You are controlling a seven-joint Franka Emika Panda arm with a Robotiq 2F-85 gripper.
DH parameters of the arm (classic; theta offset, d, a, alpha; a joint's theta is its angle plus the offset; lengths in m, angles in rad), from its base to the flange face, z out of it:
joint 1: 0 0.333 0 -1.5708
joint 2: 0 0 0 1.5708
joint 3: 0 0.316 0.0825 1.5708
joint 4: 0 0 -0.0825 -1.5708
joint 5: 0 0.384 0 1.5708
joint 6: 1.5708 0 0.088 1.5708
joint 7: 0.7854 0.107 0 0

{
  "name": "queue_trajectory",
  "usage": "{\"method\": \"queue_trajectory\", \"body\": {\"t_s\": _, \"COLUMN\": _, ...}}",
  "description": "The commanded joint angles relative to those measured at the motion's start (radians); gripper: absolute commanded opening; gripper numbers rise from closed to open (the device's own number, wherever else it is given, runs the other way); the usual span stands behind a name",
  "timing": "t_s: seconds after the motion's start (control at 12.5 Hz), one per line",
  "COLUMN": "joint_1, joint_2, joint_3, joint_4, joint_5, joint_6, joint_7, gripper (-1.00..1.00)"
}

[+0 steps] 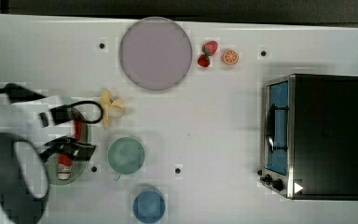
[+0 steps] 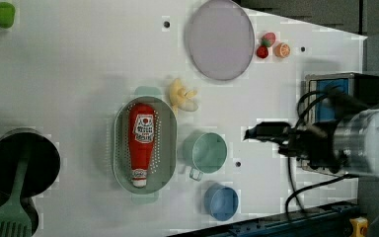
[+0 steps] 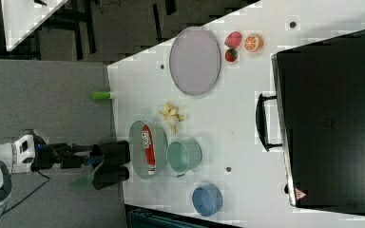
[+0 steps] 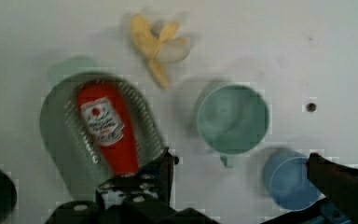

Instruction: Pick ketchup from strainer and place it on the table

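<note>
The arm [image 2: 370,140] is silver-white with a black wrist section, black cables looping off it, and a black gripper [image 2: 256,133] with blocky fingers.

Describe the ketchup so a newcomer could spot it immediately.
In the left view, find the pale green oval strainer beside the green cup. The ketchup lies flat inside it, the only red bottle, with a white cap and label.

Top, left and right views look down on the same table [image 1: 223,121]; the wrist view hangs closer.
</note>
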Motion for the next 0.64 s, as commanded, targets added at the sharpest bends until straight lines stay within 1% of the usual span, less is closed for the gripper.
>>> {"method": "queue_trajectory", "body": {"t_s": 0.08, "joint_1": -0.002, "joint_2": -0.003, "joint_3": 0.055, "joint_4": -0.031, "joint_5": 0.006, "joint_6": 0.071, "joint_7": 0.042, "gripper": 1.00}}
{"method": "queue_trajectory", "body": {"t_s": 0.32, "joint_1": 0.000, "joint_2": 0.038, "joint_3": 0.140, "joint_4": -0.127, "joint_5": 0.005, "joint_6": 0.209, "joint_7": 0.042, "gripper": 1.00}}
{"method": "queue_trajectory", "body": {"t_s": 0.48, "joint_1": 0.001, "joint_2": 0.071, "joint_3": 0.182, "joint_4": -0.203, "joint_5": 0.000, "joint_6": 0.345, "joint_7": 0.042, "gripper": 1.00}}
{"method": "queue_trajectory", "body": {"t_s": 0.64, "joint_1": 0.002, "joint_2": 0.117, "joint_3": 0.205, "joint_4": -0.274, "joint_5": -0.027, "joint_6": 0.482, "joint_7": 0.042, "gripper": 1.00}}
